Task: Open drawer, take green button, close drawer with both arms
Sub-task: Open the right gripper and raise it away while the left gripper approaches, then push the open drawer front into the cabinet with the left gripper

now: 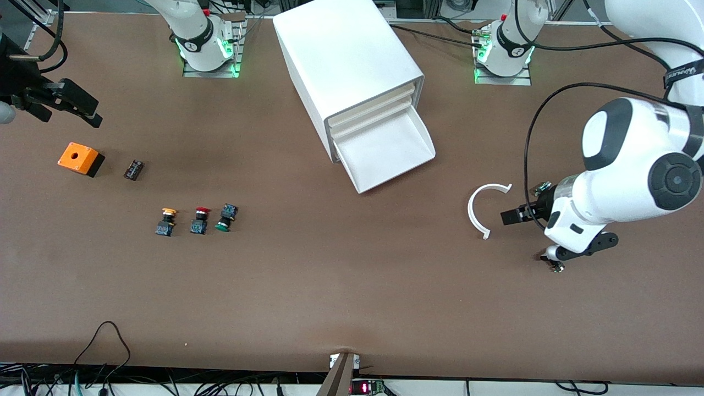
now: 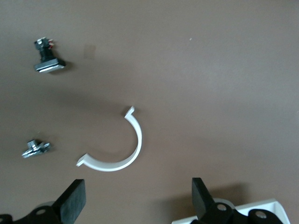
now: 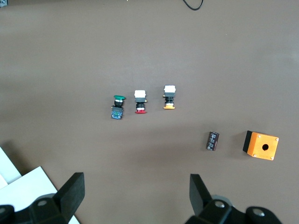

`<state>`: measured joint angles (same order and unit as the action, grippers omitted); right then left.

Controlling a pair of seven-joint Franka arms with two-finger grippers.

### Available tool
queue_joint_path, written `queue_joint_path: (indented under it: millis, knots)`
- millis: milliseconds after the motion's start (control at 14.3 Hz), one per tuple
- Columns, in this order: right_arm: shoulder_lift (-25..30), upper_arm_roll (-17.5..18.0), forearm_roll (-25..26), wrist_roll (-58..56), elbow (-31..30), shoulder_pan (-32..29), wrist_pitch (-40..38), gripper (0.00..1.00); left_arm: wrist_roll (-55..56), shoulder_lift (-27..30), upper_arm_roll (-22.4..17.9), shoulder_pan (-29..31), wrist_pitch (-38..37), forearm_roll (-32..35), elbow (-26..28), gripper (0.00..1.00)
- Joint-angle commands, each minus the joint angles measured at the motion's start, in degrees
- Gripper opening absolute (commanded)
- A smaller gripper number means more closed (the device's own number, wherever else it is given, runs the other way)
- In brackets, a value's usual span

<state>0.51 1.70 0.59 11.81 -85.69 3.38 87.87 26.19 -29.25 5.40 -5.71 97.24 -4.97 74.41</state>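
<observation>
The white cabinet [image 1: 346, 55] stands between the two arm bases. Its lowest drawer [image 1: 385, 151] is pulled out and shows nothing inside. On the table toward the right arm's end lies the green-capped button [image 1: 225, 218] [image 3: 118, 106], on its side, next to a red-capped button [image 1: 200, 220] and a yellow-capped one [image 1: 166, 221]. My right gripper [image 1: 66, 110] [image 3: 135, 196] hangs open and empty above the table by the orange box. My left gripper [image 1: 514, 217] [image 2: 138, 198] is open and empty above a white C-shaped ring [image 1: 484, 212] [image 2: 117, 149].
An orange box [image 1: 81, 159] with a round hole and a small dark cylinder [image 1: 133, 169] lie near the right gripper. Two small metal parts [image 2: 46, 58] [image 2: 35, 149] lie on the table near the ring. A corner of the drawer [image 2: 243, 212] [image 3: 23, 186] shows in both wrist views.
</observation>
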Motion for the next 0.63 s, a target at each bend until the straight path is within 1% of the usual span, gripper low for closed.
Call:
queue_joint_path:
  millis: [0,139,209,348,558]
  knots:
    - [0.54,-1.69,0.11,0.93,-1.06,0.93,-0.60,0.99,2.88,-0.54,-0.21,-2.62,5.74,0.22,0.91,1.00]
    - [0.28,-3.37,-0.15,0.67,-1.93,0.93,-0.07,0.99,6.93,-2.64,-0.21,-3.86,11.62,0.31,0.91,1.00]
    - [0.37,-3.81,-0.33,0.84,-2.28,0.93,-0.16,0.99,8.25,-4.13,-0.30,-6.04,14.26,0.31,0.91,1.00]
    - [0.37,-3.81,-0.42,0.93,-2.38,0.93,-0.51,0.99,14.73,-6.68,-0.30,-8.77,18.49,0.39,0.65,1.00]
    - [0.37,-3.81,-0.42,0.32,-2.29,1.02,-0.60,0.99,21.95,-8.97,-0.30,-13.34,19.12,0.57,1.79,1.00]
